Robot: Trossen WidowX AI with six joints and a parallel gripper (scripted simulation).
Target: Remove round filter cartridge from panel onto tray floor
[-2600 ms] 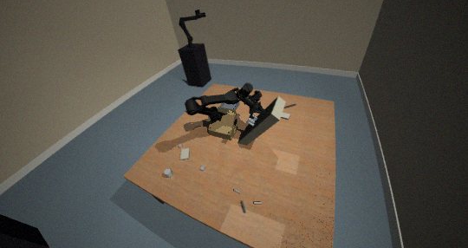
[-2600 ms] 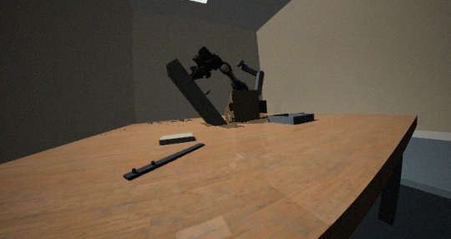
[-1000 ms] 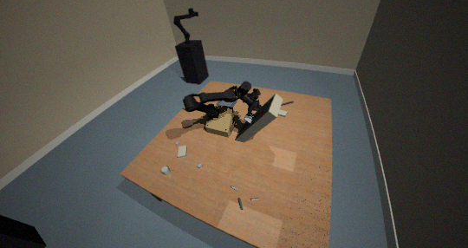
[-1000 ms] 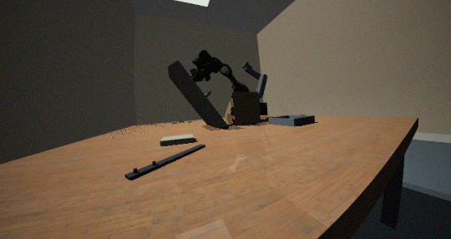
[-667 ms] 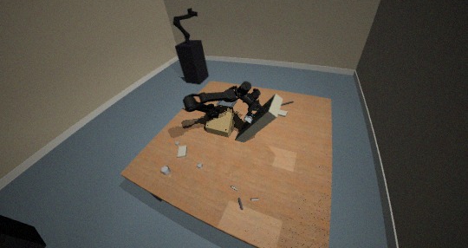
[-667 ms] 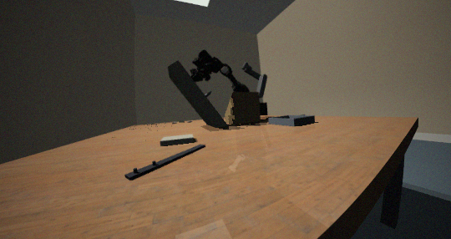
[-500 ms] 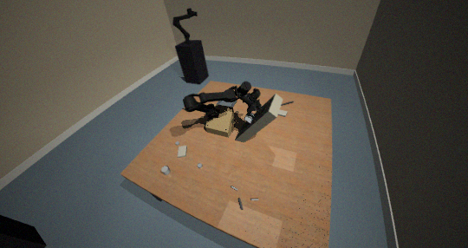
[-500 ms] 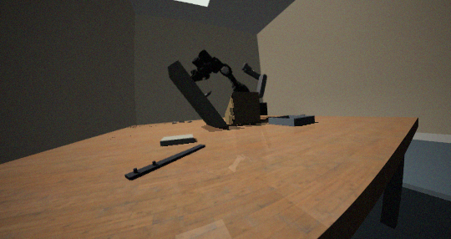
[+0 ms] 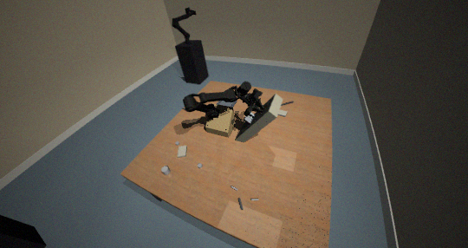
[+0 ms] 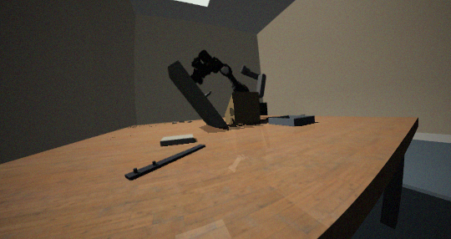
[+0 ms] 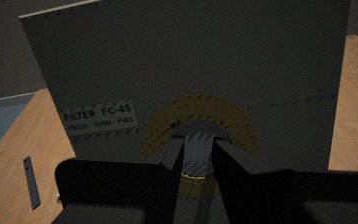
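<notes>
Fingers of mine, slightly apart, pinch the filter cartridge, low in the middle of the wrist view, at the service panel. I think I'm turning it; once loose, I must pull straight out.

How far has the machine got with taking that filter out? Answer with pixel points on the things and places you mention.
The jaws are closed on the round filter cartridge (image 11: 198,159), whose face sits inside the yellow ring (image 11: 248,131) on the service panel (image 11: 280,60). Removal seems underway, not finished. Left: pull it free, set it on the tray floor, let go, back off.
</notes>
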